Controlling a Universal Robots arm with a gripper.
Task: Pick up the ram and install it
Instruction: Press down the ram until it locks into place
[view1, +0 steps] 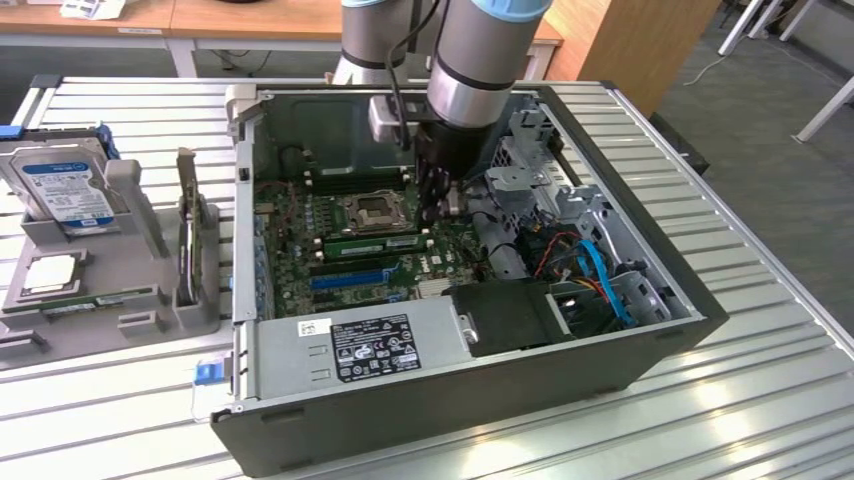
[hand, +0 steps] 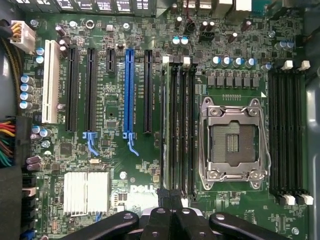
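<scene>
The ram is a long green stick standing on edge in a memory slot beside the CPU socket of the motherboard. My gripper is down inside the open computer case, over the end of that stick towards the exterior view's right. In the wrist view the ram shows edge-on as a dark strip in the slot bank next to the socket. The black fingertips meet at one end of it, and my gripper is shut with nothing between them. Whether they touch the stick I cannot tell.
The case wall and drive cage hem the arm in on the exterior view's right, with cables below. The power supply closes the near side. Outside, a grey holder carries a hard drive and an upright expansion card.
</scene>
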